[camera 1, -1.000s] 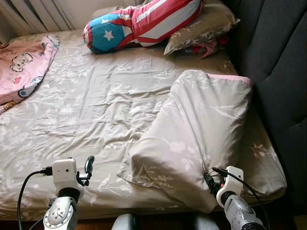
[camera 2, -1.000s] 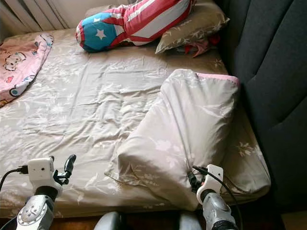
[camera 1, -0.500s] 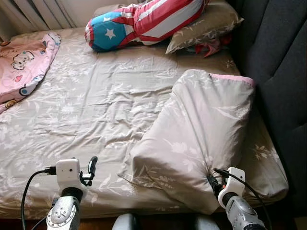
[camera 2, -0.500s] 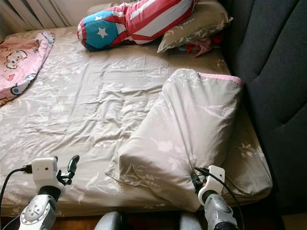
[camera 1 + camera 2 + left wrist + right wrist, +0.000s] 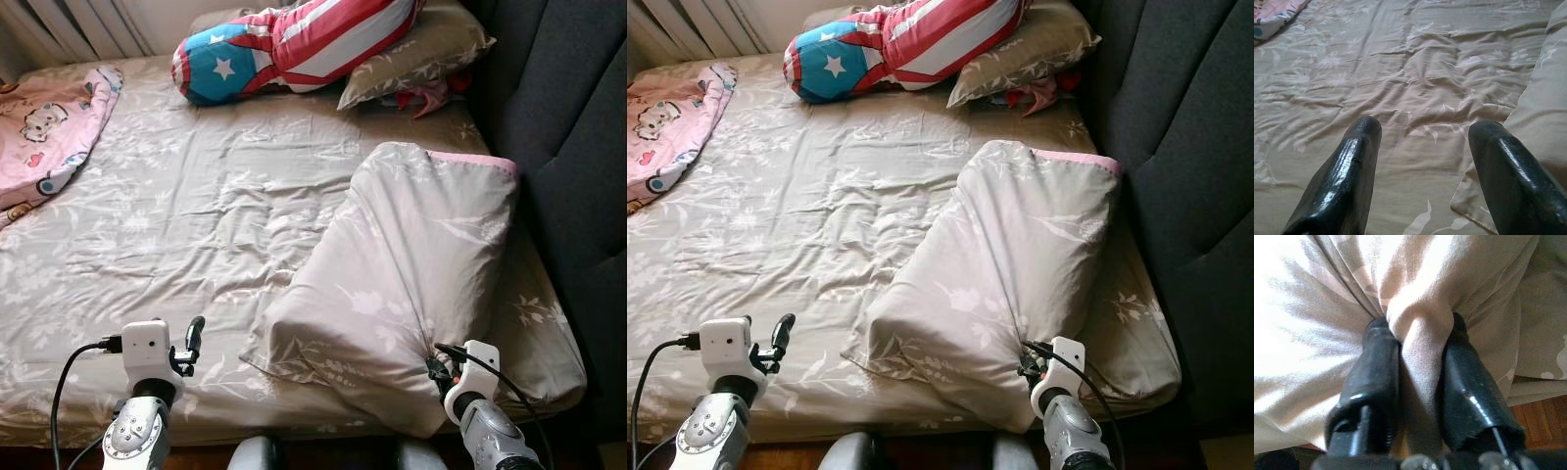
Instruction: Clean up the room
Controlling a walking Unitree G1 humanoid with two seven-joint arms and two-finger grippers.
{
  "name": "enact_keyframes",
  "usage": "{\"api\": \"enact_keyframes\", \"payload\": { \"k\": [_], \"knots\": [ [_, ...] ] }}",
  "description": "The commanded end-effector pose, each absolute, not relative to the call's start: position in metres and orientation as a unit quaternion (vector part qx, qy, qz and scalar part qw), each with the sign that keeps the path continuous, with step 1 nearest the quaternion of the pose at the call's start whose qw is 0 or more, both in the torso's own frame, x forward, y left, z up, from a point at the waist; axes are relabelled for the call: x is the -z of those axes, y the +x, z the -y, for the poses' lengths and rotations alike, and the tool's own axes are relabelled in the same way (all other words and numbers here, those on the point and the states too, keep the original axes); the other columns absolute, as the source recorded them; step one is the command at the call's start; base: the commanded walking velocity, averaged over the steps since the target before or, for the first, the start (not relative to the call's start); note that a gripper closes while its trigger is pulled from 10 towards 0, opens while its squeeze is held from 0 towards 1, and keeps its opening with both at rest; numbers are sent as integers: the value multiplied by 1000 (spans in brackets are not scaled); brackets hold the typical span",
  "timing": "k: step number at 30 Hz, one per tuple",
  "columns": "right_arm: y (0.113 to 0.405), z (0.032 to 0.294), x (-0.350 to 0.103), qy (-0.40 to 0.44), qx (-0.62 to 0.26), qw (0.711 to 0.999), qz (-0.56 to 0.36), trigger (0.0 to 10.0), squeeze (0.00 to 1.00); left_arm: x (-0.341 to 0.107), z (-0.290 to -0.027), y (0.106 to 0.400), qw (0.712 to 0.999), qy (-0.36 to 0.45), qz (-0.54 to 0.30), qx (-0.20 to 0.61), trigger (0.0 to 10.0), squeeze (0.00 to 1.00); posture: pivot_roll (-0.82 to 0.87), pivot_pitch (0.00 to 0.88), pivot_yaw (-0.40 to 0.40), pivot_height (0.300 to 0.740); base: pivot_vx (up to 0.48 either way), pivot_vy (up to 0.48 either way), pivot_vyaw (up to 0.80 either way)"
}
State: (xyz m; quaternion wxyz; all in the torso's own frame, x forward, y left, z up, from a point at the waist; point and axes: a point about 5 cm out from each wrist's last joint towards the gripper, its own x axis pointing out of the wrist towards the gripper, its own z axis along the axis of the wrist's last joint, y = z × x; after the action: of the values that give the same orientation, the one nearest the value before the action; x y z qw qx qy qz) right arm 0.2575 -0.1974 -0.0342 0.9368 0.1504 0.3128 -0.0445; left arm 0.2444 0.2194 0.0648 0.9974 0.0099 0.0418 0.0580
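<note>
A large beige flowered pillow (image 5: 411, 264) lies on the right side of the bed, slanting from the dark headboard toward the front edge. My right gripper (image 5: 431, 370) is shut on a pinched fold of its cover (image 5: 1418, 340) near the pillow's front corner. The black fingers (image 5: 1376, 362) squeeze the cloth between them. My left gripper (image 5: 193, 335) hovers open over the rumpled bedsheet (image 5: 196, 206) at the front left, holding nothing. Its two fingers (image 5: 1352, 161) stand wide apart above the sheet, with the pillow's edge (image 5: 1542, 98) off to one side.
A star-and-stripe bolster (image 5: 294, 39) and a second beige pillow (image 5: 416, 54) lie at the head of the bed. A pink patterned blanket (image 5: 44, 127) covers the far left. The dark padded headboard (image 5: 578, 147) runs along the right. Wooden floor (image 5: 1542, 416) lies below the bed edge.
My left gripper has shifted slightly to the right and farther from the front edge. The right gripper keeps its hold on the pillow cover, hardly moved. The camera swayed a little.
</note>
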Motion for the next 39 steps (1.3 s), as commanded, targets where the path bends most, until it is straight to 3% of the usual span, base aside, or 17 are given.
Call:
{"api": "enact_keyframes", "payload": {
  "k": [1, 3, 7, 14, 19, 25, 26, 28, 29, 35, 36, 37, 38, 39],
  "knots": [
    [229, 197, 56, 146, 55, 914, -373, 0, 0, -60, -221, 241, 996, 15, -50, -65, 10000, 0, -58, 186, 80, 663, 0, 0, 0],
    [228, 200, 56, 146, 60, 915, -371, 0, 0, -60, -221, 242, 996, 14, -50, -66, 10000, 0, -65, 184, 77, 663, 0, 0, 0],
    [220, 232, 54, 115, 107, 920, -358, 0, 0, -57, -217, 243, 996, 12, -50, -67, 10000, 0, -83, 180, 62, 663, 0, 0, 0],
    [235, 262, 32, 64, 193, 935, -292, 0, 0, -54, -216, 242, 996, 10, -50, -71, 10000, 0, -108, 179, 42, 663, 0, 0, 0],
    [250, 335, -31, -40, 311, 937, -155, 0, 0, -51, -218, 242, 996, 10, -51, -77, 10000, 0, -143, 178, 21, 663, 0, 0, 0],
    [239, 370, -56, -73, 387, 912, -117, 0, 0, -49, -217, 243, 996, 8, -52, -77, 10000, 0, -167, 175, 17, 663, 0, 0, 0],
    [239, 371, -56, -77, 384, 912, -119, 2706, 0, -48, -216, 243, 996, 8, -52, -76, 10000, 0, -171, 175, 16, 663, 0, 0, 0],
    [239, 371, -56, -77, 384, 912, -119, 2706, 0, -48, -216, 243, 996, 8, -52, -76, 10000, 0, -171, 175, 16, 663, 0, 0, 0],
    [239, 367, -51, -81, 369, 917, -129, 10000, 0, -47, -216, 244, 996, 7, -53, -76, 10000, 0, -173, 175, 16, 663, 0, 0, 0],
    [245, 329, -26, -62, 305, 937, -161, 10000, 0, -46, -216, 244, 996, 9, -53, -76, 10000, 0, -158, 170, 19, 663, 0, 0, 0],
    [245, 323, -23, -57, 298, 938, -165, 10000, 98, -46, -216, 243, 996, 9, -53, -77, 10000, 0, -158, 170, 19, 663, 0, 0, 0],
    [245, 318, -20, -59, 297, 939, -161, 10000, 776, -45, -216, 243, 995, 9, -53, -78, 10000, 0, -150, 169, 21, 663, 0, 0, 0],
    [246, 317, -22, -63, 298, 941, -149, 10000, 1000, -45, -216, 243, 995, 9, -54, -78, 10000, 0, -148, 168, 20, 663, 0, 0, 0],
    [247, 316, -27, -80, 297, 943, -129, 10000, 1000, -44, -216, 242, 995, 7, -55, -78, 10000, 0, -147, 164, 18, 663, 0, 0, 0]
  ]
}}
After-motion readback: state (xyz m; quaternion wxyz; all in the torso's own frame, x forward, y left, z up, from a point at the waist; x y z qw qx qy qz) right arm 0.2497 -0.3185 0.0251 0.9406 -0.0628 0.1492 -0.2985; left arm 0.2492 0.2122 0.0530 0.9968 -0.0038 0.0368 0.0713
